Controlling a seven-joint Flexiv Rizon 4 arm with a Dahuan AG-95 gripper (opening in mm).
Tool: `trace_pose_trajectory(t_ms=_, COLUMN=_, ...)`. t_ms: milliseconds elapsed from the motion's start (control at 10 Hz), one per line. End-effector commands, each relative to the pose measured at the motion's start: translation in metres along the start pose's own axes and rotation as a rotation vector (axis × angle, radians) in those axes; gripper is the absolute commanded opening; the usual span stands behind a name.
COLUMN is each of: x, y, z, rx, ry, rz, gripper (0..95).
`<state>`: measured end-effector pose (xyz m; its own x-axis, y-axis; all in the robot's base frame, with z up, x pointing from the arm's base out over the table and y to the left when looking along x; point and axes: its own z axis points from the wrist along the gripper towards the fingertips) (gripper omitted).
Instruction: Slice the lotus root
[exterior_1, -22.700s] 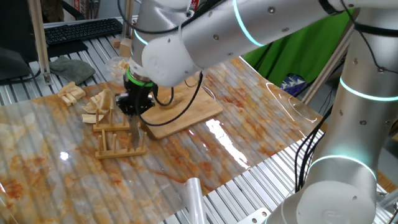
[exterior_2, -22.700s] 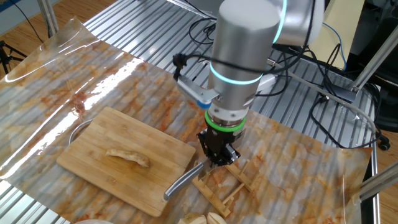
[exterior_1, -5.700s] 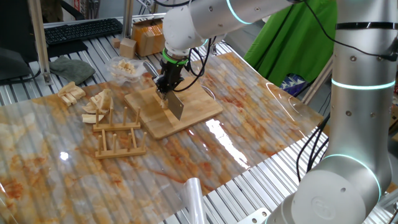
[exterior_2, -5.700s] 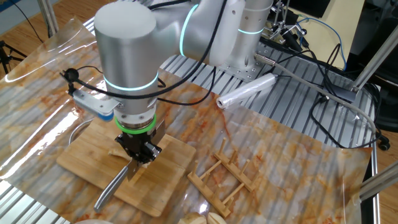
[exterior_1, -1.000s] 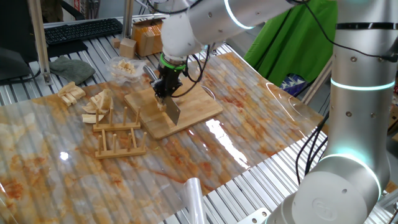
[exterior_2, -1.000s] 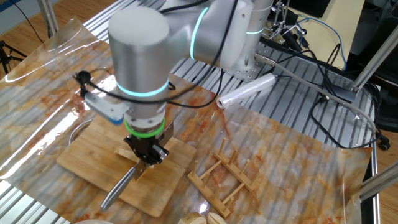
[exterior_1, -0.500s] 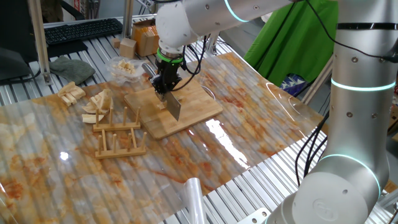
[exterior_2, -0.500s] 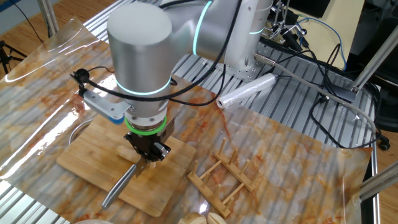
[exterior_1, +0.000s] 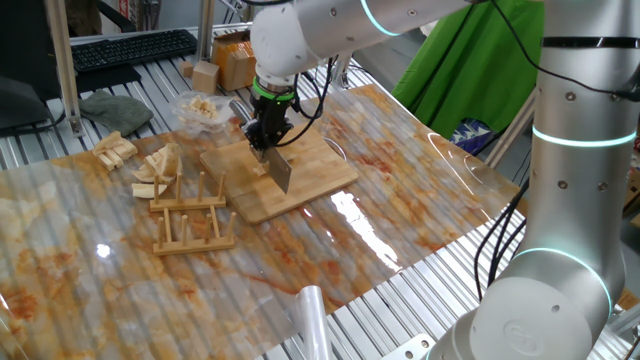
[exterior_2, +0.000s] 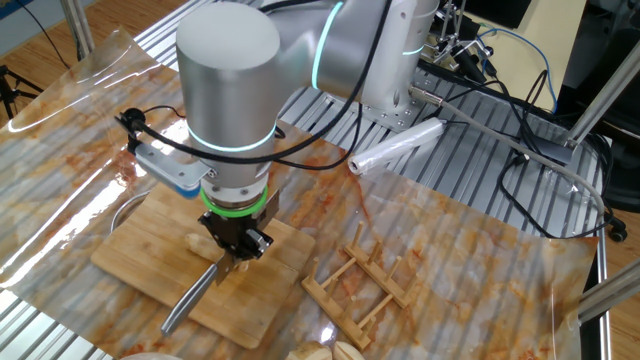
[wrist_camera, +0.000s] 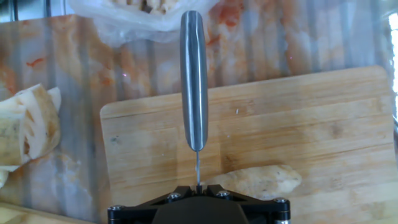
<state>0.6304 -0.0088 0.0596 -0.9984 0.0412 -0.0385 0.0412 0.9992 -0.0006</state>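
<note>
Item: wooden cutting board (exterior_1: 300, 178), lying approx. mid-table on a clear plastic sheet (exterior_1: 400, 215) stained orange-brown; the sheet's far corner curls up off the slatted metal table (exterior_1: 420, 330). Board edges: the long edge on the rack side and the corner toward the green cloth (exterior_1: 480, 70) are bare; open sheet runs wide twd. the near table edge. Gripper (exterior_1: 268, 146) points straight down over the board, jaws closed on a knife (exterior_2: 200, 290); in the other fixed view the steel handle sticks out past the board's near edge, and in one fixed view the blade hangs below the fingers, tip at or just above the wood, contact not clear. Lotus root (wrist_camera: 261, 180): one long pale piece, w/ a small cut bit, on the board, just beside the blade, directly under the gripper; in the hand view it lies w/ its long side along the board's length. Wooden rack (exterior_1: 190, 215) w/ upright pegs stands just beside the board, apart from it. Tan wedge pieces (exterior_1: 155, 170) lie in a loose pile beyond the rack. Container: clear plastic bag (exterior_1: 200, 108) near the board's far end, holding pale cut bits. A plastic-wrap roll (exterior_2: 395, 148) lies on the table well apart from the board.
</note>
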Motion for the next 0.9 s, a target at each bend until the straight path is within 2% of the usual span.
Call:
trace_pose_trajectory(t_ms=100, x=0.004, y=0.000, z=0.006, rx=-0.008, ry=-0.012, rz=0.002, gripper=0.0)
trace_pose_trajectory(t_ms=400, x=0.010, y=-0.001, z=0.016, rx=-0.021, ry=-0.027, rz=0.007, gripper=0.0)
trace_pose_trajectory(t_ms=500, x=0.011, y=-0.001, z=0.016, rx=-0.016, ry=-0.017, rz=0.011, gripper=0.0)
trace_pose_trajectory(t_ms=600, x=0.007, y=-0.001, z=0.008, rx=-0.013, ry=0.029, rz=0.012, gripper=0.0)
trace_pose_trajectory(t_ms=700, x=0.008, y=0.000, z=0.008, rx=-0.006, ry=0.011, rz=0.019, gripper=0.0)
trace_pose_trajectory(t_ms=900, x=0.007, y=0.001, z=0.004, rx=0.000, ry=0.028, rz=0.023, gripper=0.0)
